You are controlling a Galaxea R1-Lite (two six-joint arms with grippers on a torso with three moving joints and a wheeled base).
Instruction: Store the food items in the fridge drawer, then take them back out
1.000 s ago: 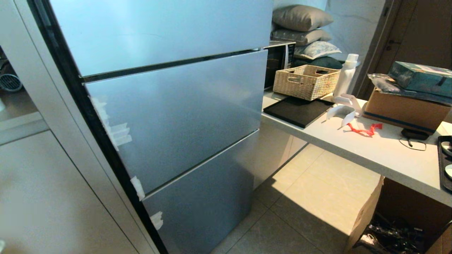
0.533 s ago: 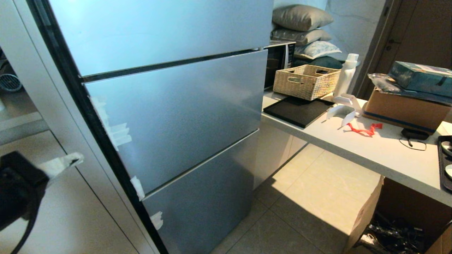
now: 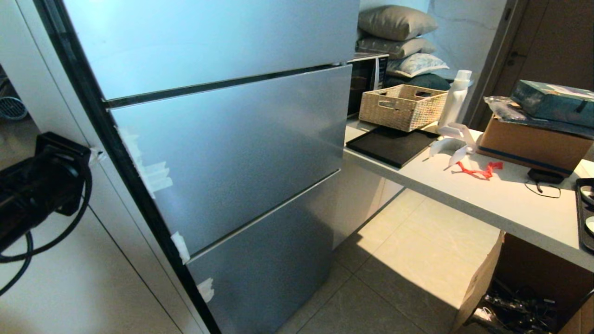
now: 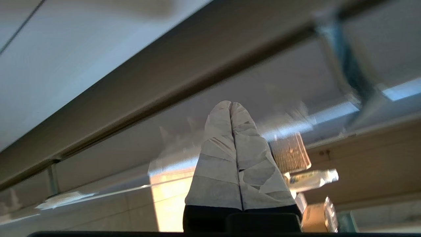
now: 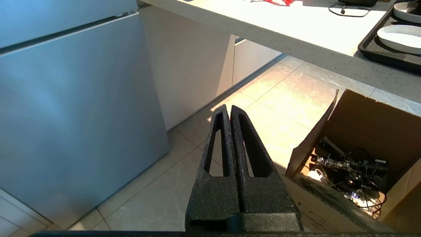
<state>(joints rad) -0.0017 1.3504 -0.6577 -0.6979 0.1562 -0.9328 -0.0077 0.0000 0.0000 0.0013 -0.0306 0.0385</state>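
Left tool [image 4: 231, 104] clenched empty beside shut fridge [image 3: 222, 153], tips mostly hidden in head view, food unseen.

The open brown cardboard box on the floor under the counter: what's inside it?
The open brown cardboard box holds a tangle of black cables and small electronic parts. Whatever lies beneath that pile, and in the near corner behind the box wall, is hidden.

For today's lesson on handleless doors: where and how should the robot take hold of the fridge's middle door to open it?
Grip the middle door by its left edge, coming from the left, where the left hand is, fingers shut. The flat front has no handle. Tape patches mark that edge, so it probably swings open there.
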